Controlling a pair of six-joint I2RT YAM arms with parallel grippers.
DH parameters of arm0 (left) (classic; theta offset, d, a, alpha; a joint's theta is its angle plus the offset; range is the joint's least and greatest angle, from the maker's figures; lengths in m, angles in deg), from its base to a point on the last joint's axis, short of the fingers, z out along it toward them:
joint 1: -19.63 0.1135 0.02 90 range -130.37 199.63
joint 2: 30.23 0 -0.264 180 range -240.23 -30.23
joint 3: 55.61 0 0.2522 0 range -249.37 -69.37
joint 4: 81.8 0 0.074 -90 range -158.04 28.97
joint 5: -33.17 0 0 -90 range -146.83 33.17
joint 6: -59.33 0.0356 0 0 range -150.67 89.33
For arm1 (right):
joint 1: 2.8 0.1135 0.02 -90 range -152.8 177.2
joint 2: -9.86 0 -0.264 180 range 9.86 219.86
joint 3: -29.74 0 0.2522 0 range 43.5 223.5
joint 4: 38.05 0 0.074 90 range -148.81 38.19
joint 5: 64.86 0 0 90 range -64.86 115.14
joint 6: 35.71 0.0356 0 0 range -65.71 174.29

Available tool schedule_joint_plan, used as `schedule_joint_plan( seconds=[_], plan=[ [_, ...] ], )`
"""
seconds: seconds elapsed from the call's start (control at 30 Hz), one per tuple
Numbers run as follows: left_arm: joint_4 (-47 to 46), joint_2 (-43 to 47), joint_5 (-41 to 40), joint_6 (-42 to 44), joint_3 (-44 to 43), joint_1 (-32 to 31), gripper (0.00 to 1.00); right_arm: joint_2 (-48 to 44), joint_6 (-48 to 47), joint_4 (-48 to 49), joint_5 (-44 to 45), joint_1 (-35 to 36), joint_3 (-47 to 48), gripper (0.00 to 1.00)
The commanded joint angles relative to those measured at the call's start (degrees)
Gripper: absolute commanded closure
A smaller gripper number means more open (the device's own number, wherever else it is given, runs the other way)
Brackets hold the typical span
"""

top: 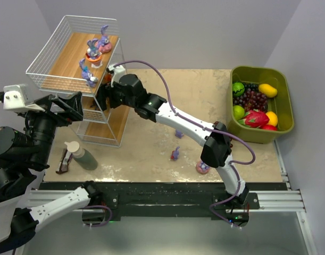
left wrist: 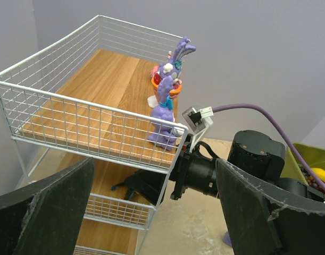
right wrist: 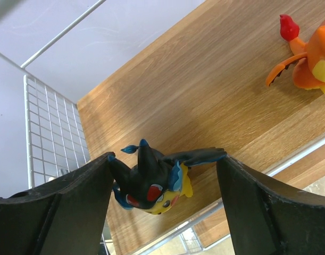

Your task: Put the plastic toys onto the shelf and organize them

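The shelf (top: 72, 53) stands at the far left. Three purple bunny toys (top: 93, 53) stand on its top board, two of them showing in the left wrist view (left wrist: 165, 119). My right gripper (right wrist: 165, 202) reaches into the middle tier and is open. A black and blue toy (right wrist: 151, 178) lies on the board between its fingers, its tips touching both. An orange toy (right wrist: 311, 58) lies further along that board. Three more small toys (top: 175, 154) stand on the table. My left gripper (left wrist: 154, 212) is open and empty, just left of the shelf (left wrist: 98, 85).
An olive-green bin (top: 258, 70) of fruit sits at the far right. A bottle (top: 80, 154) stands near the front left by a small dark object (top: 63, 162). My right arm (top: 178, 119) stretches across the table's middle.
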Motion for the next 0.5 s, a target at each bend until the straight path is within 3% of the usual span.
schedule_joint_plan(
  seconds=[0.0, 0.47],
  plan=[
    [-2.09, -0.42, -0.75, 0.99, 0.29, -0.12, 0.0, -4.51, 0.09, 4.86, -0.77, 1.43, -0.29, 0.18],
    [-1.83, -0.34, -0.66, 0.72, 0.2, -0.12, 0.0, -9.16, 0.09, 9.95, 0.11, 1.34, -5.65, 0.01]
  ],
)
